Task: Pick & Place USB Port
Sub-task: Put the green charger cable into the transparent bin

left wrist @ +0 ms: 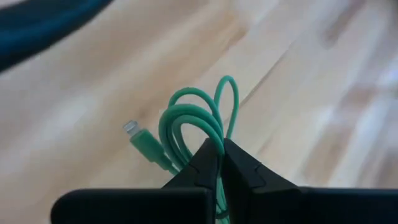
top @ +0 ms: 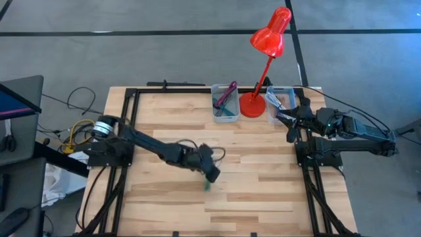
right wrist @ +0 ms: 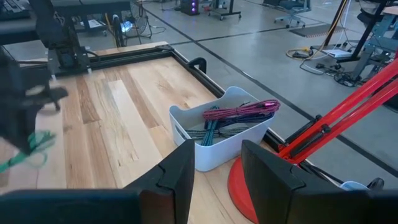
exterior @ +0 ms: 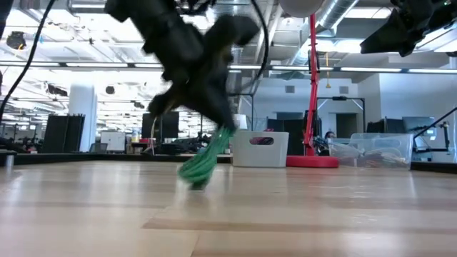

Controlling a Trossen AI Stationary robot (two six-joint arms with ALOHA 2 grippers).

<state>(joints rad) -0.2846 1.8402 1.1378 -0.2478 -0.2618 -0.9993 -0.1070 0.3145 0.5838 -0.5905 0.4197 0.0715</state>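
Note:
A green coiled USB cable (left wrist: pixel 198 124) with a pale plug (left wrist: pixel 132 129) hangs from my left gripper (left wrist: pixel 221 149), which is shut on it over the middle of the table (top: pixel 212 172). In the low view the cable (exterior: pixel 207 163) trails slanting down to the wood. My right gripper (right wrist: pixel 216 168) is open and hovers at the far right of the table, near the lamp base (top: pixel 251 105) and the clear bin (top: pixel 279 104). My left gripper pinches the cable's coiled loops (left wrist: pixel 214 138) between its two fingertips, several strands together, coming from above and slanting down. The coil hangs below the fingers, and its lower end (exterior: pixel 193 177) touches or nearly touches the tabletop; which, I cannot tell.
A white bin (top: pixel 225 104) with purple and teal cables stands at the far edge, beside a red desk lamp (top: pixel 268 39) and the clear bin. Black frame rails (top: pixel 129 131) run along both table sides. Bare wood lies toward the near edge.

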